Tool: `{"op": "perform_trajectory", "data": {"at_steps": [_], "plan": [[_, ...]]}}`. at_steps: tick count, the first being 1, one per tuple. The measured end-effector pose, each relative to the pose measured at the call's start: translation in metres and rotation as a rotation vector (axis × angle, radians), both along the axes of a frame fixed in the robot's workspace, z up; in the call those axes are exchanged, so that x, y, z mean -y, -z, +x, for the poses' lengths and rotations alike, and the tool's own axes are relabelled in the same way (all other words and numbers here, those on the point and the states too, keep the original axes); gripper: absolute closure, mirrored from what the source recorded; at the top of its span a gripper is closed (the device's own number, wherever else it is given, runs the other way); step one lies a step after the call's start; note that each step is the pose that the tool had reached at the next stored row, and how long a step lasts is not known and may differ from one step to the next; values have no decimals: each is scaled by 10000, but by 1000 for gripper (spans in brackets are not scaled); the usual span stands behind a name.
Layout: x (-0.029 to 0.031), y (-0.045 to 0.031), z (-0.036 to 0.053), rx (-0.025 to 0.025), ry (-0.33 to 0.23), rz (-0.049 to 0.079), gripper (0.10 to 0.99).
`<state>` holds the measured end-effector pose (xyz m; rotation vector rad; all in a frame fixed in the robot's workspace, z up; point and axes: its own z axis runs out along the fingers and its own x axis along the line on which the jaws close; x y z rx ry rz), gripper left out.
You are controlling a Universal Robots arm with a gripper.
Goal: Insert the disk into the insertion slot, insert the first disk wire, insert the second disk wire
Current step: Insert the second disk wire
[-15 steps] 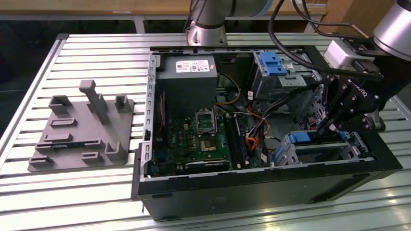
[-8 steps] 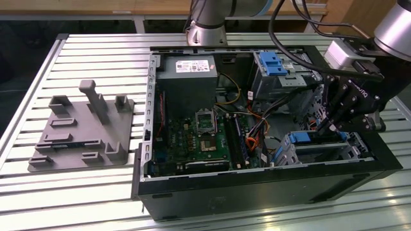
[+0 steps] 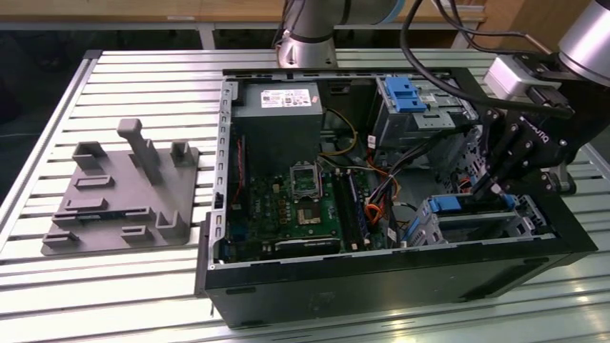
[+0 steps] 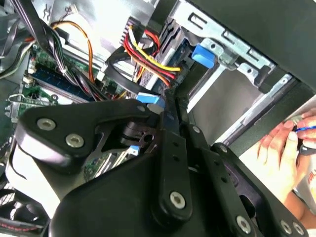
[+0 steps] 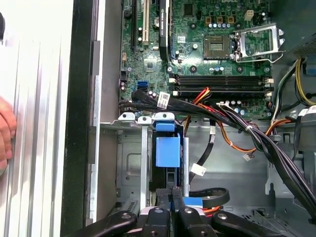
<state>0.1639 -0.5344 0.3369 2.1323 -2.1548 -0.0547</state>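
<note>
Held between my gripper's fingers, the disk (image 5: pixel 168 150) stands on edge in the insertion slot (image 3: pixel 496 225), long axis running away from me.

1. A white printed label (image 3: pixel 288 98) on the grey power supply (image 3: pixel 276 132): its print cannot be made out.
2. White lettering on the end effector (image 3: pixel 484 191) housing: unreadable.
3. White cable tags (image 5: pixel 164 100) in the first wrist view: illegible.
</note>
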Motion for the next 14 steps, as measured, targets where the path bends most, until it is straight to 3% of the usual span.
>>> {"op": "perform_trajectory", "data": {"at_steps": [14], "plan": [[-15, -4, -1, 0, -2, -1, 945]]}}
